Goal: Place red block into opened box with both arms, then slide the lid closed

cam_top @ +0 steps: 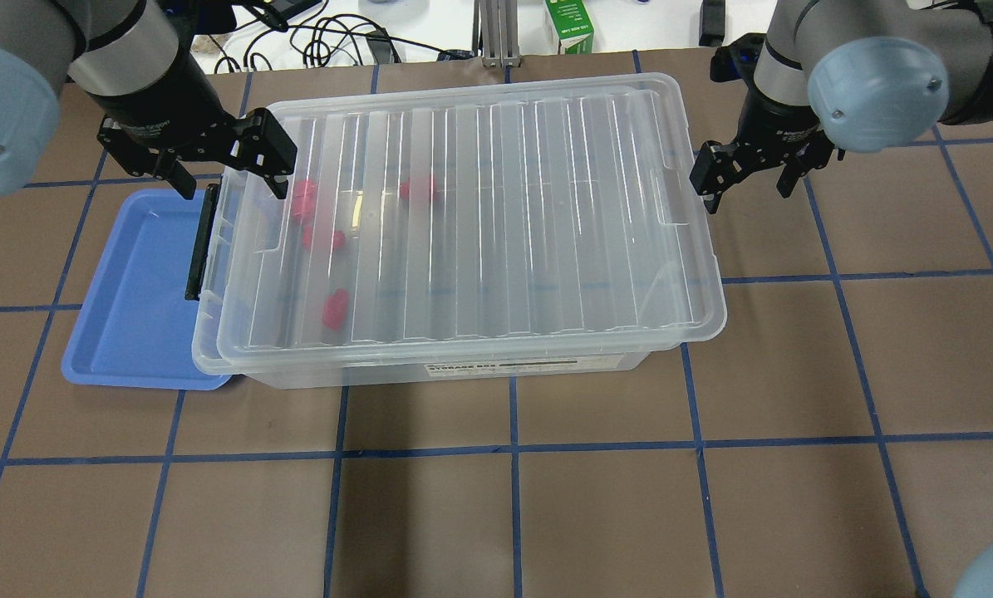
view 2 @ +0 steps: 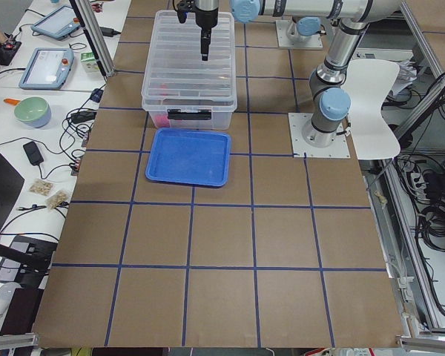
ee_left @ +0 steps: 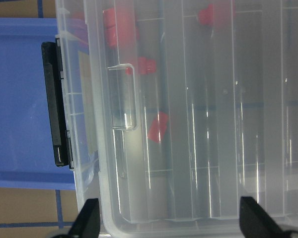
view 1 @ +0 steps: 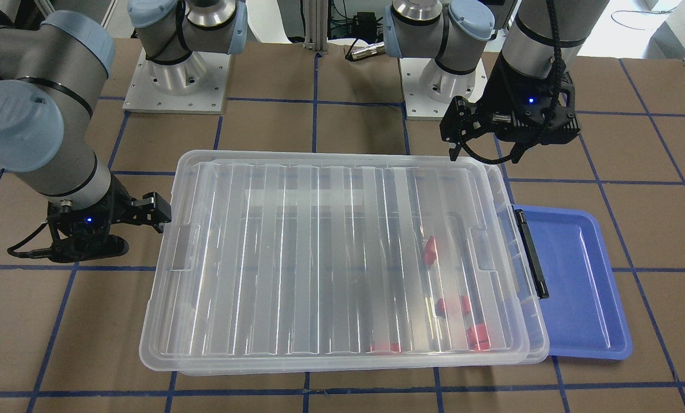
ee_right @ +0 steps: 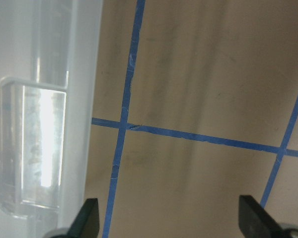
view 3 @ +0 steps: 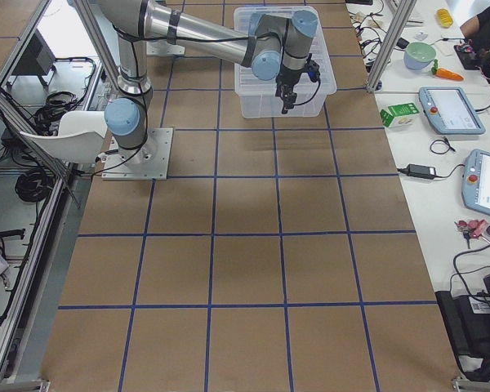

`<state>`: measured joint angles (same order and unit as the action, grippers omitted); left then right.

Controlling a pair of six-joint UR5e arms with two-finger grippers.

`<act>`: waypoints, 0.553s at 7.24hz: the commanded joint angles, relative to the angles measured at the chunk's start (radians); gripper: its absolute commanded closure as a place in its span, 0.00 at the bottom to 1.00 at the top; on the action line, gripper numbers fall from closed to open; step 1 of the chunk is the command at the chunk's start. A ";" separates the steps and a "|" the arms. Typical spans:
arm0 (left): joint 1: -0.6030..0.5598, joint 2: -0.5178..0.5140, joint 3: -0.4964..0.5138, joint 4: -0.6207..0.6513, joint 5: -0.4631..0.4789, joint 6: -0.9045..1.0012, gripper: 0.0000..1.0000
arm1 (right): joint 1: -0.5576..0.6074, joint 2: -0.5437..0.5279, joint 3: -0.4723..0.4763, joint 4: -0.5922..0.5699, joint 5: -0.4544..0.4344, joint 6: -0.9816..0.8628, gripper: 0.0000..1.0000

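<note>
The clear box (cam_top: 463, 367) stands mid-table with the ribbed lid (cam_top: 504, 208) lying on it, shifted slightly to the robot's right. This leaves a thin strip bare beside the black bar (cam_top: 199, 241). Several red blocks (cam_top: 336, 307) lie inside near that end and show through the lid (view 1: 319, 258) as red blocks (view 1: 430, 250) and red blocks (ee_left: 158, 126). My left gripper (cam_top: 228, 174) is open above the lid's near left corner. My right gripper (cam_top: 745, 178) is open over bare table, just off the lid's right short end near its notch (ee_right: 32, 148). Both hold nothing.
A blue tray (cam_top: 130, 299) lies against the box's left end, partly under it. The arms' base plates (view 1: 176, 86) sit on the robot's side of the table. A green carton (cam_top: 575, 25) and cables lie beyond the far edge. Bare brown table lies in front.
</note>
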<state>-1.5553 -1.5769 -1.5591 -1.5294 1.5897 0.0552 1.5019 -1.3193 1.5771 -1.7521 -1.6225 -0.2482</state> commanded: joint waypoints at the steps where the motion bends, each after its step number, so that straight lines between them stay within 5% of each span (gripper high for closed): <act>1: 0.000 0.000 0.001 -0.001 0.003 0.000 0.00 | -0.002 -0.055 -0.046 0.046 -0.004 0.027 0.00; 4: 0.000 0.005 0.001 -0.002 0.003 0.000 0.00 | 0.000 -0.237 -0.049 0.215 0.076 0.265 0.00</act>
<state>-1.5544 -1.5751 -1.5585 -1.5309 1.5919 0.0552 1.5011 -1.4707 1.5282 -1.6019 -1.5993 -0.0492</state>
